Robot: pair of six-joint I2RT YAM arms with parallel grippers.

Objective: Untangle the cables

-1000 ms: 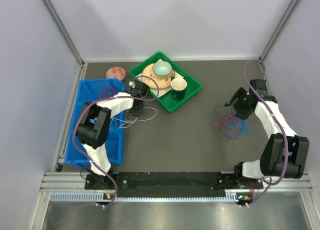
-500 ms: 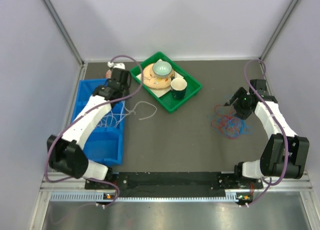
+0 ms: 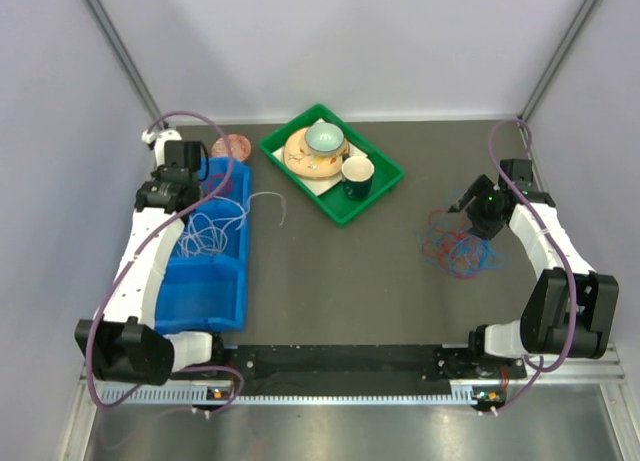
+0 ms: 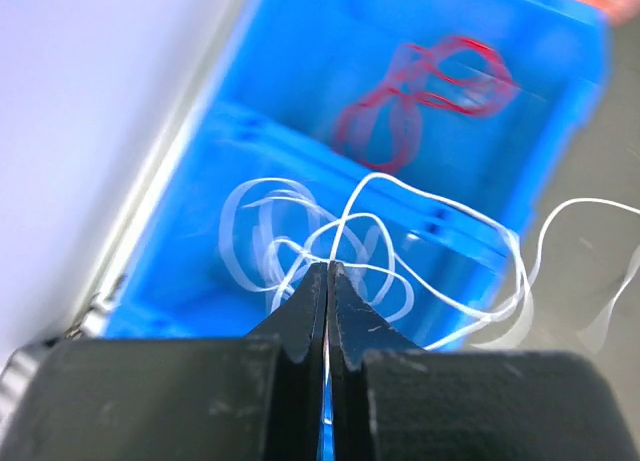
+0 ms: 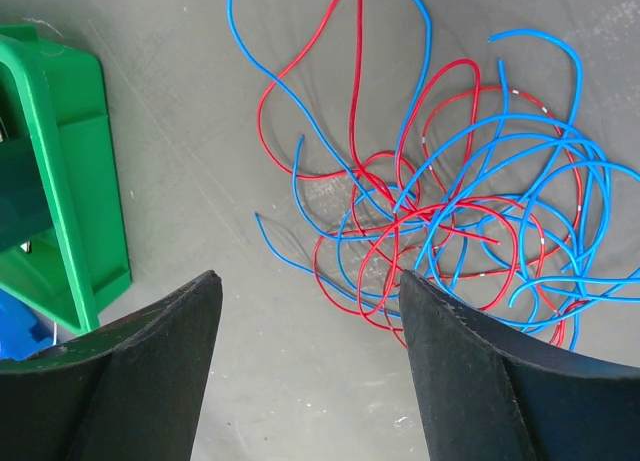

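Your left gripper [image 4: 327,276] is pinched shut on the white cable [image 4: 232,246], dangling its loops over the blue bin [image 4: 300,71], apparently to drop it apart from the rest. Your right gripper [image 5: 305,291] hangs wide open and empty above the red-and-blue tangle [image 5: 440,231] on the table [image 5: 200,131], likely poised for the next strand.

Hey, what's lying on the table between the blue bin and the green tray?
Only a loose end of the white cable, trailing from the blue bin toward the green tray; otherwise bare tabletop. The top view shows it.
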